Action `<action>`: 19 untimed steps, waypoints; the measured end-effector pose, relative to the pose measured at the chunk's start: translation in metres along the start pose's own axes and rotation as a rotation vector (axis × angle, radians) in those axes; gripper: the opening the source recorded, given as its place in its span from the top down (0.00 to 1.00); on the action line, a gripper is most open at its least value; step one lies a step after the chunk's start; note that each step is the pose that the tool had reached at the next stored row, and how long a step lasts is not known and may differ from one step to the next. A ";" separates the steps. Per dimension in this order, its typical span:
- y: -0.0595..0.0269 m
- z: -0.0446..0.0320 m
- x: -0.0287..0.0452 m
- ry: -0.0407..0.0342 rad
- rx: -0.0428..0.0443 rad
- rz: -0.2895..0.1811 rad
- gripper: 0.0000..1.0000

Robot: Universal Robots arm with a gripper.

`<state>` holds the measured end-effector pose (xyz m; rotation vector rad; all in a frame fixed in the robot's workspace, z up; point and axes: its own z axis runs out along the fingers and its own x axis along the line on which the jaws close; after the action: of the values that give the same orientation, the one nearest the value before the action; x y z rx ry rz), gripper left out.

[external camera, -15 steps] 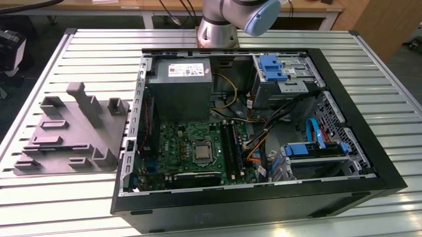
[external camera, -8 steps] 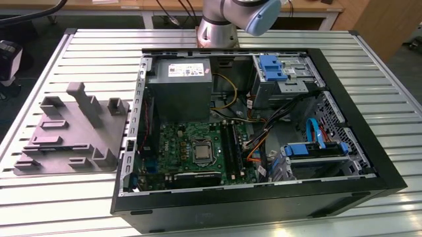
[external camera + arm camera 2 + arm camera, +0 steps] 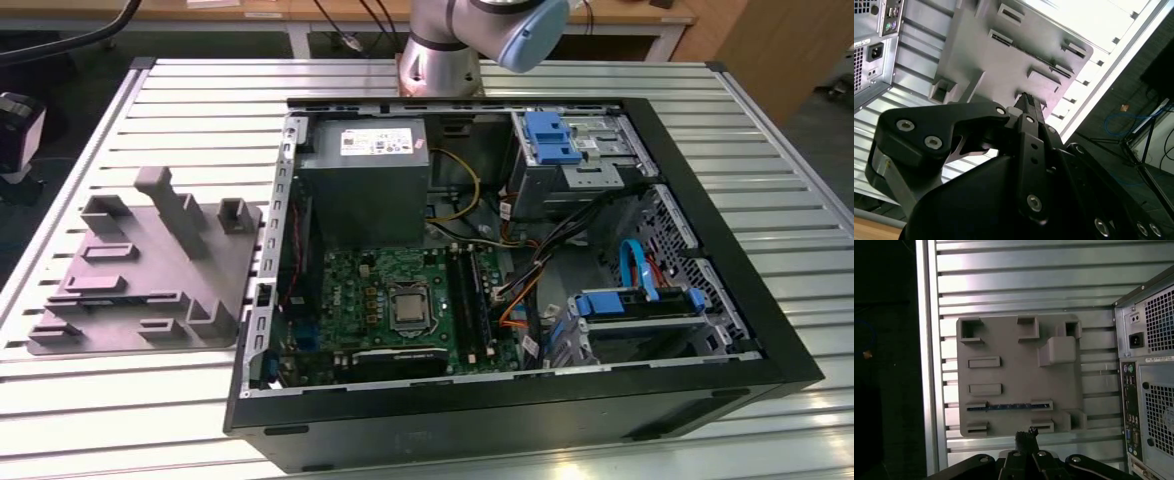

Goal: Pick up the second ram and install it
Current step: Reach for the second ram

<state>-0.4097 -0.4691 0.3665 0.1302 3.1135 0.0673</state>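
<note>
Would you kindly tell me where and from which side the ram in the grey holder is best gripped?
Probably grip the second ram by the middle of its long upper edge, coming straight down from above, the claw pinching its two flat faces. It stands on edge in the grey holder, both ends seated in slots, leaving that edge exposed.

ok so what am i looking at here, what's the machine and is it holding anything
It is one robot arm with a gripper on its end. The exterior view looks from off the arm at a slatted metal table with an open computer case, motherboard showing, and a grey holder tray to the exterior view's left. Both wrist views ride on the arm and look past the gripper at that tray. The second ram, a thin bluish stick, lies in a tray slot. The gripper hangs above the tray, looks shut, and holds nothing.
</note>
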 end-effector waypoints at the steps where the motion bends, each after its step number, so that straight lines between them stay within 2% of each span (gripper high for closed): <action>1: 0.0000 0.0001 0.0000 0.0001 0.0001 0.000 0.90; 15: -0.0024 0.0242 0.0004 -0.0002 -0.0001 0.000 0.90; 19: -0.0048 0.0283 0.0003 -0.0002 -0.0002 0.000 0.90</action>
<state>-0.4097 -0.4726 0.3380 0.1301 3.1133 0.0676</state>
